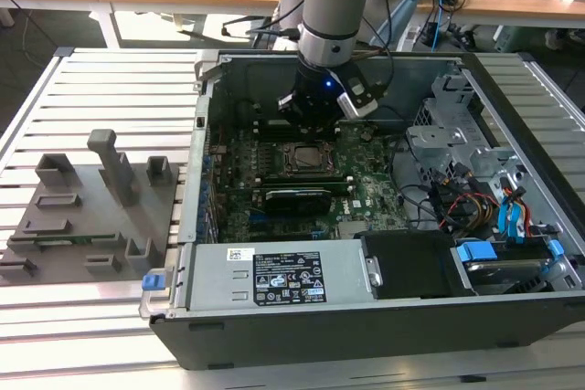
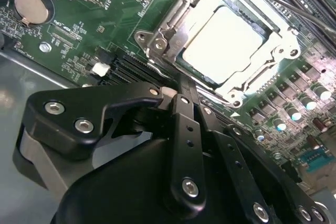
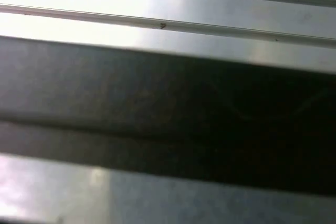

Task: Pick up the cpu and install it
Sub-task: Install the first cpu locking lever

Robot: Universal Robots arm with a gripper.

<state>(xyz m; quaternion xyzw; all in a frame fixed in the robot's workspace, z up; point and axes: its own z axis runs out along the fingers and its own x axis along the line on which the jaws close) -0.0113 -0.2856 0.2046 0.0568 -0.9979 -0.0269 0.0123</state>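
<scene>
Already the cpu (image 2: 223, 43) lies seated in the socket (image 2: 157, 35) on the motherboard (image 1: 366, 191), inside the open case (image 1: 384, 317). Above it in the exterior view hangs the gripper (image 1: 309, 116), not touching the chip. Its jaws are closed, with nothing between them. Grey fixture blocks (image 1: 87, 207) sit on the slatted table (image 1: 110, 79), toward the exterior view's left.

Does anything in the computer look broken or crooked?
Nothing stands out. The cpu lies flat and square inside the metal socket frame on the green motherboard. The hand hangs just beside it inside the open case. No part looks cracked or tipped.
</scene>
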